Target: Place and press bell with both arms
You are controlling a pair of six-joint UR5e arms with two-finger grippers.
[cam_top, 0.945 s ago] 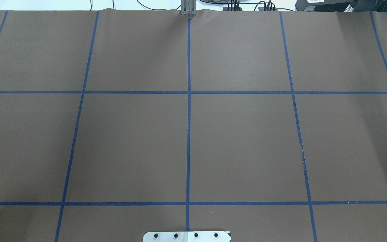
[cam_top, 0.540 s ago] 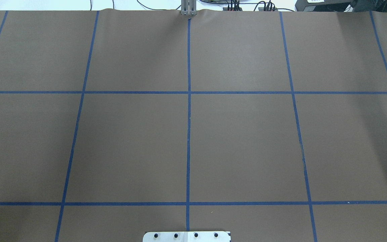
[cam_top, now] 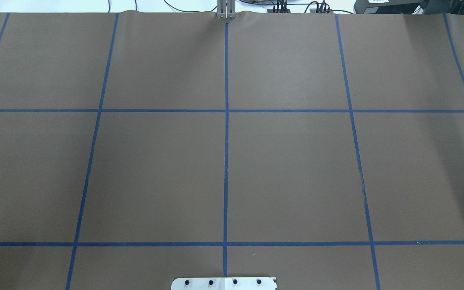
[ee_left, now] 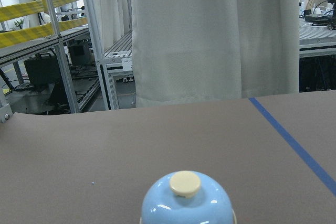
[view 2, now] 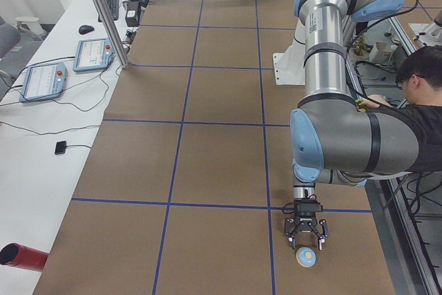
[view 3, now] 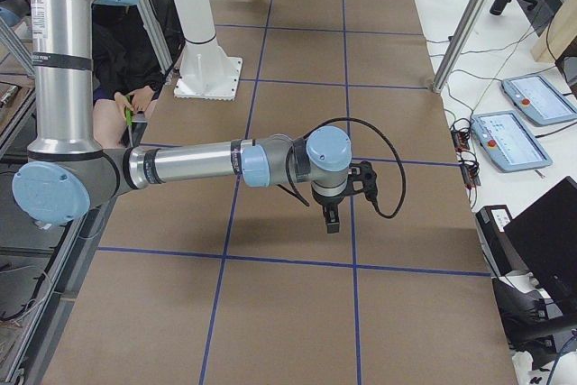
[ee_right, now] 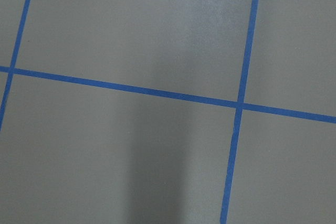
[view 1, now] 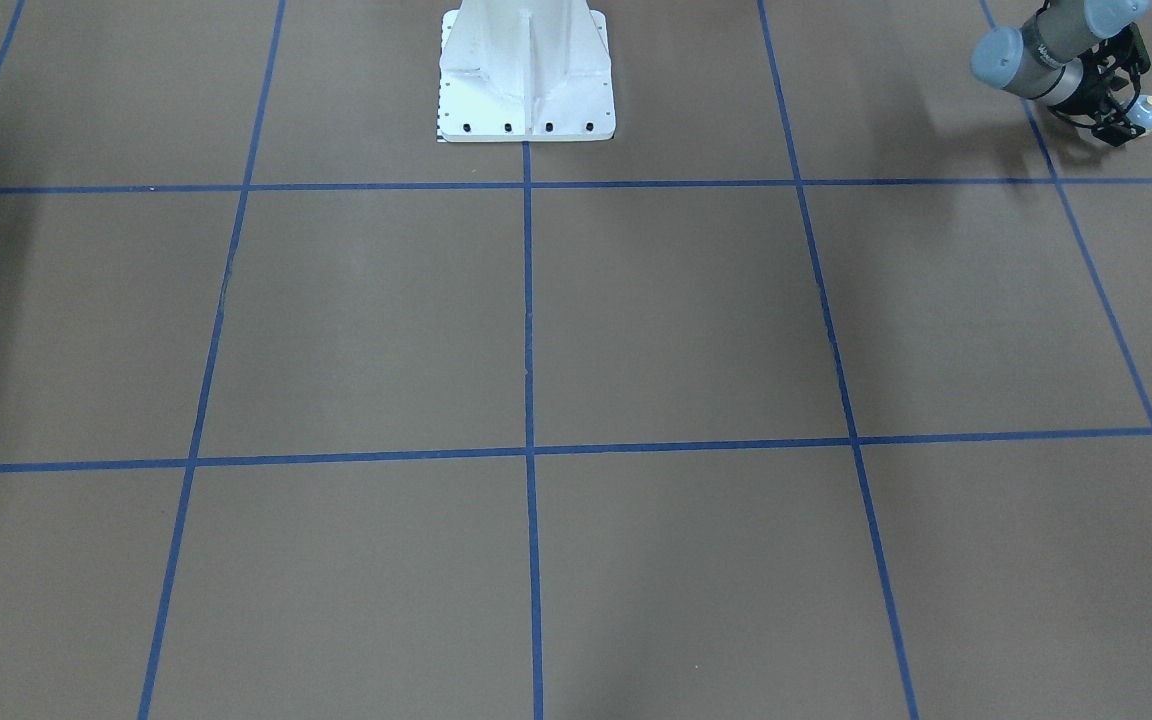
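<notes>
The light-blue bell [view 2: 306, 257] with a cream button stands on the brown table near the end by my left arm. It also shows in the front view [view 1: 1149, 110] and close up at the bottom of the left wrist view [ee_left: 186, 200]. My left gripper [view 2: 307, 242] hangs low right beside the bell with its fingers spread and nothing in them; it also shows in the front view [view 1: 1126, 125]. My right gripper [view 3: 330, 219] hovers over the end of the table by my right arm, far from the bell. I cannot tell whether it is open or shut.
The white pedestal [view 1: 526, 90] stands at the robot's side of the table. A person [view 2: 421, 101] sits beside the table behind the left arm. Teach pendants [view 2: 41, 81], a metal post [view 2: 103, 12] and a red cylinder [view 2: 19, 257] are on the white side table.
</notes>
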